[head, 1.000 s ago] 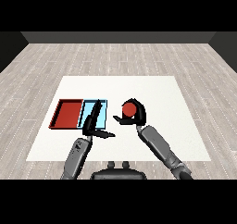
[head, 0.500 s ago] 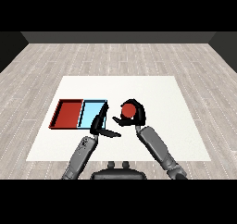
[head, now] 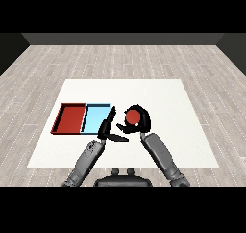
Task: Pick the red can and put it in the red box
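The red can [head: 132, 115] is held up over the white table [head: 163, 97], right of the two trays and near the table's middle, with its round red top facing up toward the head view. The right hand [head: 139, 123] is wrapped about it: black fingers curl over the can's far and right sides, and the thumb reaches in from the near left, so the can shows only as a red disc ringed by the hand. How far the can is lifted off the table cannot be told from this angle. The grey right forearm [head: 161, 155] runs back from the hand toward the lower right corner.

The left hand [head: 108, 128] lies just left of the can, apart from it, holding nothing. Its fingers are straight and point up toward the far right corner of the light blue tray [head: 97, 117], while the thumb sticks out to the right along the table. The left forearm [head: 86, 160] comes in from the lower left.

The red tray [head: 70, 119] lies on the left side of the table, touching the light blue tray along one edge. The can is well apart from the red tray, with the blue tray between them.
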`<action>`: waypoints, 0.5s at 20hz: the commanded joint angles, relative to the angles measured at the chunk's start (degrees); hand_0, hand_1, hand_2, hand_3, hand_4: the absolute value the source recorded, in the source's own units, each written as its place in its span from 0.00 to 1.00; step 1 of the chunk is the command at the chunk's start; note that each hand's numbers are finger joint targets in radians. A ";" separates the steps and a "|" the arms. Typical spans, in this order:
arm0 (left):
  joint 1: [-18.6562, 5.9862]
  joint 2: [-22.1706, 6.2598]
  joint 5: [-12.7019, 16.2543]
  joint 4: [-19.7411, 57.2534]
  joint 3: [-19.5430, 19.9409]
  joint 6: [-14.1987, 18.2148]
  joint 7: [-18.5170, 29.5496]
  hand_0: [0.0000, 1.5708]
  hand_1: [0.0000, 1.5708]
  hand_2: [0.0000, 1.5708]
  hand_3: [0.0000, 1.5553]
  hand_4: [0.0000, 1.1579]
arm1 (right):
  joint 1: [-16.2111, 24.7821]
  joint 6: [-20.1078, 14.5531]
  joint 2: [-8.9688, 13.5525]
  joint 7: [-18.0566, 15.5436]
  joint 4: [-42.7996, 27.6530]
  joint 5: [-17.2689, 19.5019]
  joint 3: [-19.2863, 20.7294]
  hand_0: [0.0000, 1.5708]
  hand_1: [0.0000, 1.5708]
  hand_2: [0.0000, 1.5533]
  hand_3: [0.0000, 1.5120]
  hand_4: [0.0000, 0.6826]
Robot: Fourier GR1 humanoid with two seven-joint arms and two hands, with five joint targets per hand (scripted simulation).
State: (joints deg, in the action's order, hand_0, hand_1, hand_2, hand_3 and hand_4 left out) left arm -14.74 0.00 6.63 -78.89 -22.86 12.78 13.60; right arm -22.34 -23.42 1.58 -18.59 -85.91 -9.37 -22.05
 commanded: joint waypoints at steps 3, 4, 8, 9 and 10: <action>0.64 0.00 3.14 3.11 -3.12 0.95 4.31 0.00 0.00 0.00 0.00 0.00 | 5.48 2.13 -1.31 -0.79 -6.02 1.75 -1.12 0.94 0.94 0.93 0.92 0.99; 0.14 0.00 2.80 0.61 -3.61 1.20 1.02 0.00 0.00 0.00 0.00 0.00 | 1.14 -2.71 -1.53 -0.20 -1.77 1.75 -4.64 0.94 0.94 0.93 0.92 0.99; -2.99 0.00 5.22 3.66 -4.24 3.32 1.68 0.00 0.00 0.00 0.00 0.00 | 1.95 -2.53 -1.56 -1.12 -3.19 -0.93 -4.89 0.92 0.92 0.92 0.92 0.96; -5.14 0.00 7.31 6.98 -6.04 4.26 4.71 0.00 0.00 0.00 0.00 0.00 | 4.65 0.30 -1.56 -4.48 -1.72 -1.91 -3.77 0.93 0.93 0.92 0.93 0.96; -3.69 0.00 6.78 8.20 -5.69 3.57 6.51 0.00 0.00 0.00 0.00 0.00 | 3.54 2.78 -1.57 -0.06 -4.17 -1.72 -1.56 0.94 0.94 0.92 0.93 0.94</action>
State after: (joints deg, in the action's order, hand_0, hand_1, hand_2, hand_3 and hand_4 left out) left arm -17.78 0.00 11.84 -73.50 -27.02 15.63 17.40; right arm -19.76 -22.81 0.20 -19.60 -88.29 -9.75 -24.06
